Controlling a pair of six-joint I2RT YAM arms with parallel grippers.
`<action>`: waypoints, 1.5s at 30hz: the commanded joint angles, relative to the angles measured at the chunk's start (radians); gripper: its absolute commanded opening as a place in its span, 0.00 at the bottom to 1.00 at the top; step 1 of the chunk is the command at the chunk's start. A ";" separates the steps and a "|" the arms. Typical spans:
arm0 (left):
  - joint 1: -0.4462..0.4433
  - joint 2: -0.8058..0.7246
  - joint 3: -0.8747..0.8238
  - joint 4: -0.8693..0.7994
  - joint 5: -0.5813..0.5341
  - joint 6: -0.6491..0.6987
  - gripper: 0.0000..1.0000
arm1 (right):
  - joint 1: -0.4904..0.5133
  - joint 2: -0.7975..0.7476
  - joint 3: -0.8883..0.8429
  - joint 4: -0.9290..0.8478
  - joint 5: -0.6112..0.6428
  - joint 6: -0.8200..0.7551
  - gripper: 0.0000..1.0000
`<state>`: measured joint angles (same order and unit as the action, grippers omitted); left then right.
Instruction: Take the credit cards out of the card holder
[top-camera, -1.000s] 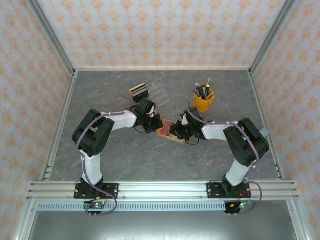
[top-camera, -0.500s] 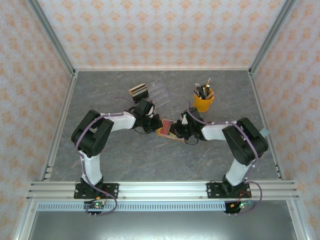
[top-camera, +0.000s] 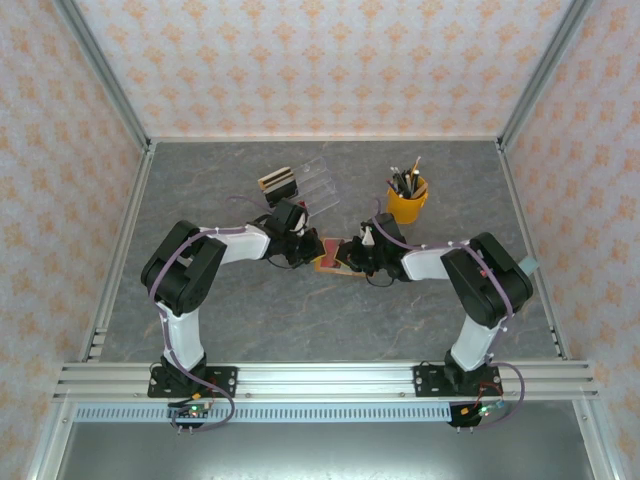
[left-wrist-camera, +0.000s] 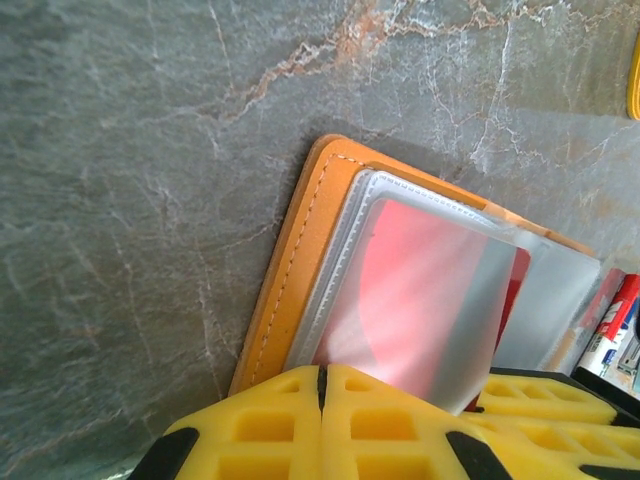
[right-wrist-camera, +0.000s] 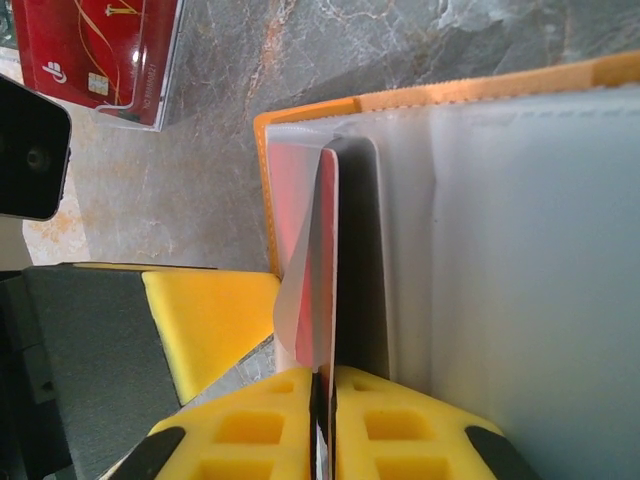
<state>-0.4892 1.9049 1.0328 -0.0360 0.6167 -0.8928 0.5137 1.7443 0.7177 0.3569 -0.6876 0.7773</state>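
Observation:
The orange card holder (top-camera: 328, 262) lies open on the table between both arms, its grey inside and clear sleeves (right-wrist-camera: 480, 260) facing up. A red credit card (right-wrist-camera: 326, 250) stands edge-on, partly out of a sleeve, and my right gripper (right-wrist-camera: 327, 385) is nearly shut around its near edge. In the left wrist view the same red card (left-wrist-camera: 420, 290) shows through a clear sleeve beside the orange stitched rim (left-wrist-camera: 290, 270). My left gripper (left-wrist-camera: 322, 378) is shut, its tips resting at the holder's edge. In the top view the left gripper (top-camera: 303, 250) and right gripper (top-camera: 352, 260) face each other across the holder.
A yellow cup of pens (top-camera: 407, 200) stands far right of the holder. A clear plastic box (top-camera: 322, 178) and a small stack of cards (top-camera: 279, 182) sit behind the left gripper. Another red card in a clear case (right-wrist-camera: 95, 50) lies on the table nearby.
My right gripper has closed a little more around the card and, with the holder, moved slightly left and away. The left gripper stays shut and has barely moved.

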 joint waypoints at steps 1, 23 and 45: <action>-0.022 0.079 -0.039 -0.254 -0.072 0.023 0.00 | -0.009 -0.058 -0.032 0.005 0.010 -0.029 0.13; -0.021 0.086 -0.040 -0.248 -0.059 0.029 0.00 | -0.014 -0.052 -0.010 -0.006 -0.033 -0.033 0.13; -0.018 0.032 0.028 -0.299 -0.060 0.054 0.14 | -0.015 -0.131 0.051 -0.358 0.079 -0.161 0.01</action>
<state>-0.4988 1.9087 1.0676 -0.1425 0.6193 -0.8719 0.5014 1.6745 0.7361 0.1768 -0.6796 0.7002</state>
